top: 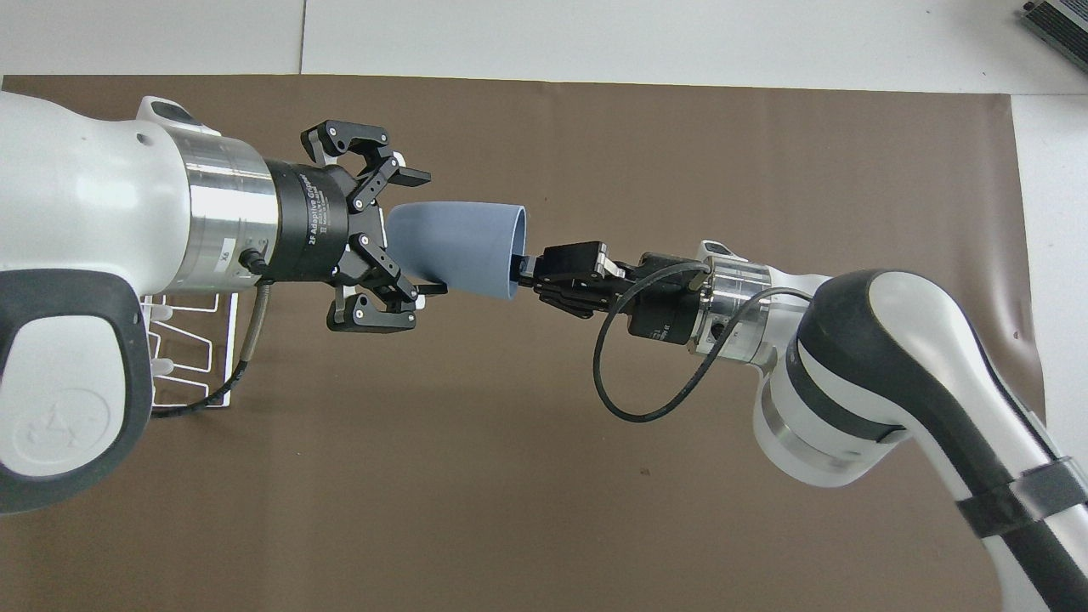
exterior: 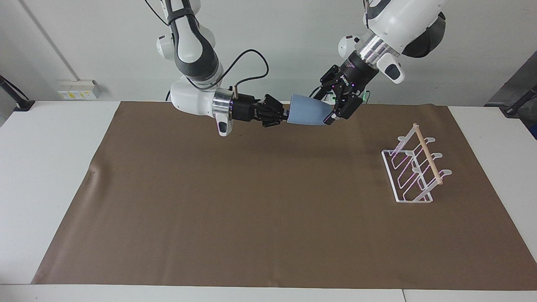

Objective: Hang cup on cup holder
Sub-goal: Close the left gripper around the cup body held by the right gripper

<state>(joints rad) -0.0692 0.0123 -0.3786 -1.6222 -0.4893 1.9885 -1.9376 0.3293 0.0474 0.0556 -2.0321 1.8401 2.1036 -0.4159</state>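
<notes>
The light-blue cup point(exterior: 308, 115) lies sideways in the air over the brown mat's edge nearest the robots. My right gripper point(exterior: 286, 115) is shut on its rim; it also shows in the overhead view point(top: 520, 270). The cup's point(top: 463, 246) narrow base points at my left gripper point(top: 422, 234), which is open, with one finger on each side of the base. In the facing view the left gripper point(exterior: 329, 110) stands at the cup's base. The white cup holder point(exterior: 413, 167) with its wooden dowel stands on the mat toward the left arm's end. In the overhead view the cup holder point(top: 191, 357) is mostly hidden under my left arm.
A brown mat point(exterior: 251, 201) covers most of the white table point(exterior: 42, 167). A black cable point(top: 625, 374) loops from the right wrist.
</notes>
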